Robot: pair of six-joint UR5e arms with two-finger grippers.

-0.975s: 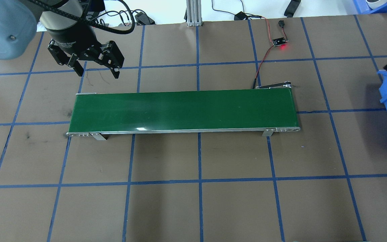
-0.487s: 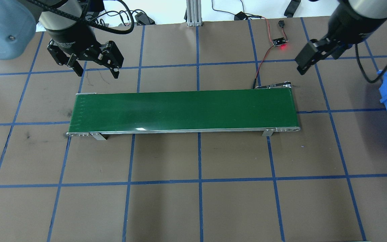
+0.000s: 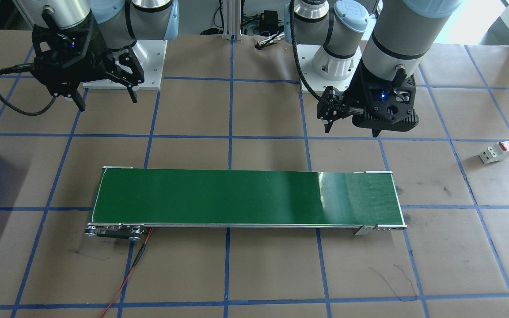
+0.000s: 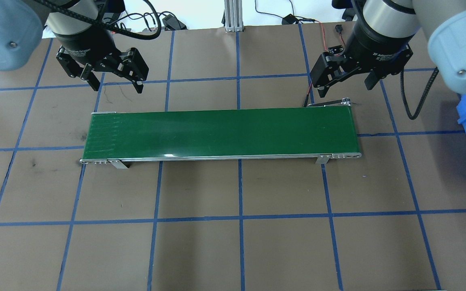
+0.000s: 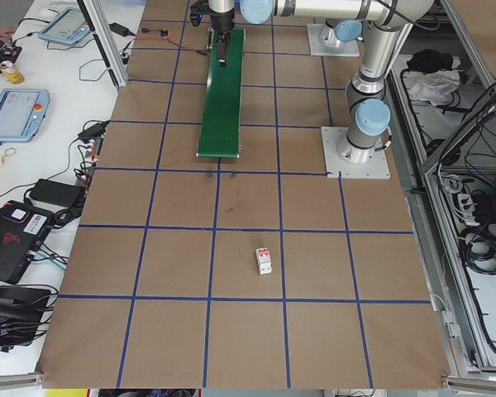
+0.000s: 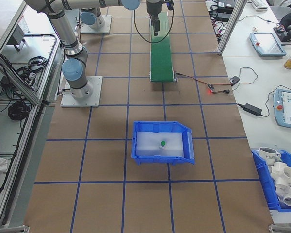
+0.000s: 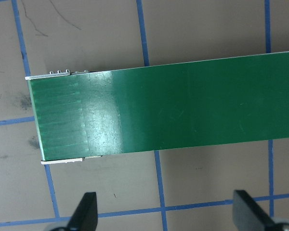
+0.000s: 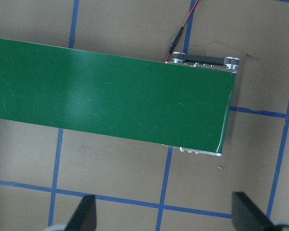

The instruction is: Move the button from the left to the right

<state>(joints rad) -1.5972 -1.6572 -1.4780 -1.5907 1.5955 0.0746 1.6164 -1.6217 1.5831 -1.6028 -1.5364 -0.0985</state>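
Blue bin holds our green button, well apart from the belt where our left gripper and right gripper hang wide open, holding nothing.

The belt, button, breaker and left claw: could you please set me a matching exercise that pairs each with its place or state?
Things:
1. belt
2. button
3. breaker
4. left claw

Places or states:
A. inside the blue bin
B. open, near the belt's left end
C. alone on the table, far out on the robot's left
D. mid-table, nothing on it

Pairs: 1-D, 2-A, 3-C, 4-B
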